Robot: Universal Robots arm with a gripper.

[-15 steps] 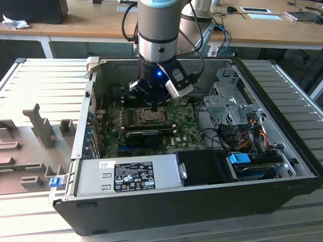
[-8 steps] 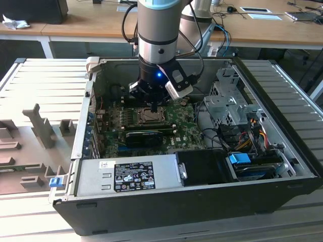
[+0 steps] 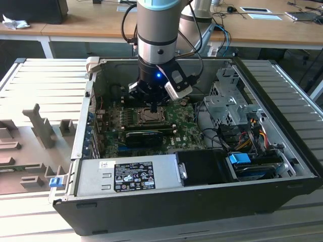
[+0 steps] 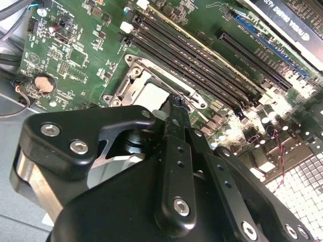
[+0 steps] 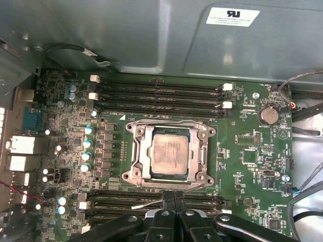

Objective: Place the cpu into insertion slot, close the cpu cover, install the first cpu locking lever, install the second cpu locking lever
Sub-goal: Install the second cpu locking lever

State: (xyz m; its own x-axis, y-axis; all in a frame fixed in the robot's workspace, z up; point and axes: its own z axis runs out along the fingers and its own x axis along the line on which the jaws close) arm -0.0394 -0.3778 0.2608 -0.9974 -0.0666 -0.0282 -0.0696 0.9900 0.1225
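First wrist view: the square silver-grey cpu [image 5: 170, 155] lies in the silver-rimmed insertion slot [image 5: 137, 132] at the frame's centre, with the thin silver cpu cover [image 5: 145, 160] folded flat around it; a thin metal lever [image 5: 147, 204] sticks out at lower centre, just beside the black pincer [image 5: 174, 199], whose fingers are pressed together with nothing between them; in the exterior view the pincer [image 3: 153, 108] hangs over the slot [image 3: 151, 117] inside the open black computer case [image 3: 192, 201] on the bench [image 3: 30, 80].
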